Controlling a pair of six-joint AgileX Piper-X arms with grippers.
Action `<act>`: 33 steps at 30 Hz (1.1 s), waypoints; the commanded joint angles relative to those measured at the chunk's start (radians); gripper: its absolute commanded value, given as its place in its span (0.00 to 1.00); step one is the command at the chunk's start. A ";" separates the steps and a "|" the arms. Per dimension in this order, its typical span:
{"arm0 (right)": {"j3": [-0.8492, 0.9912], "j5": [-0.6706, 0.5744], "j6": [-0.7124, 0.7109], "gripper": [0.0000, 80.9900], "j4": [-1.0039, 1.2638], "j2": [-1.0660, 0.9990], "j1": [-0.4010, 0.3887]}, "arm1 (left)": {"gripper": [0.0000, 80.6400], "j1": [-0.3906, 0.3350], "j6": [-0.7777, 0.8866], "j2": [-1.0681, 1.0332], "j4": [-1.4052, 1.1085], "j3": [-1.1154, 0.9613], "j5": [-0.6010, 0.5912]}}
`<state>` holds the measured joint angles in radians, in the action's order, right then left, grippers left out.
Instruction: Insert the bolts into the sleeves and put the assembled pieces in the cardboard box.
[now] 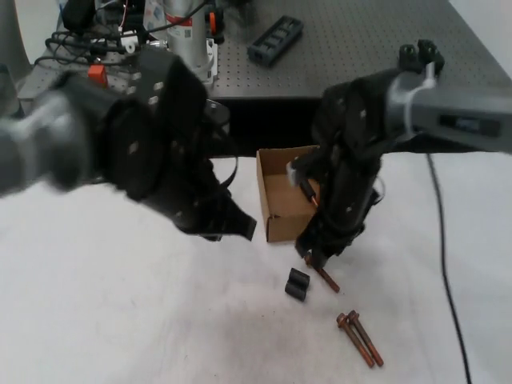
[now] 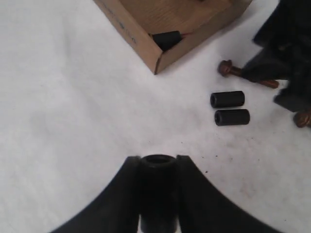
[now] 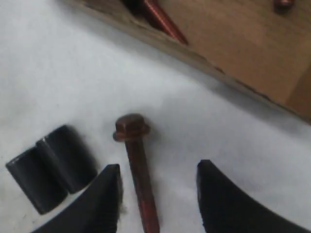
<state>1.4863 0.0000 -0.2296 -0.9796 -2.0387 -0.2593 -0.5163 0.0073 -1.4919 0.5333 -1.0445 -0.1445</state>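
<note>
My left gripper [image 2: 158, 161] is shut on a black sleeve [image 2: 158, 194] and hangs above the white cloth, left of the cardboard box [image 1: 279, 226]. My right gripper [image 3: 159, 167] is open and low over the cloth, its fingers either side of a copper bolt [image 3: 139, 170] lying just in front of the box. Two more black sleeves [image 1: 297, 284] lie side by side close to that bolt. Two further bolts [image 1: 360, 340] lie together nearer the front. Inside the box [image 2: 146, 43] rests a sleeve with a bolt in it [image 2: 166, 40].
White cloth [image 1: 120, 320] covers the bench in front. Behind the box runs a dark perforated board [image 1: 360, 48] with a black tray [image 1: 274, 38] and cables [image 1: 88, 40]. A black cable [image 1: 444, 264] trails down the cloth at the right.
</note>
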 commanded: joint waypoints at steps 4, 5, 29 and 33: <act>0.043 0.040 -0.018 0.42 0.020 -0.079 -0.030 | 0.01 -0.001 0.045 0.125 -0.041 0.074 -0.030; 0.042 0.051 -0.018 0.38 0.018 -0.084 -0.033 | 0.01 -0.001 0.045 0.136 -0.041 0.078 -0.040; -0.596 -0.761 0.454 0.01 0.778 0.801 0.145 | 0.01 -0.058 0.360 0.241 -0.738 0.349 -0.602; -0.774 -0.755 0.713 0.01 1.150 0.938 0.091 | 0.01 -0.124 0.385 0.241 -0.871 0.383 -0.627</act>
<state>0.7414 -0.7393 0.4055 0.0476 -1.1233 -0.1599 -0.6279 0.3746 -1.2639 -0.2695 -0.6612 -0.7517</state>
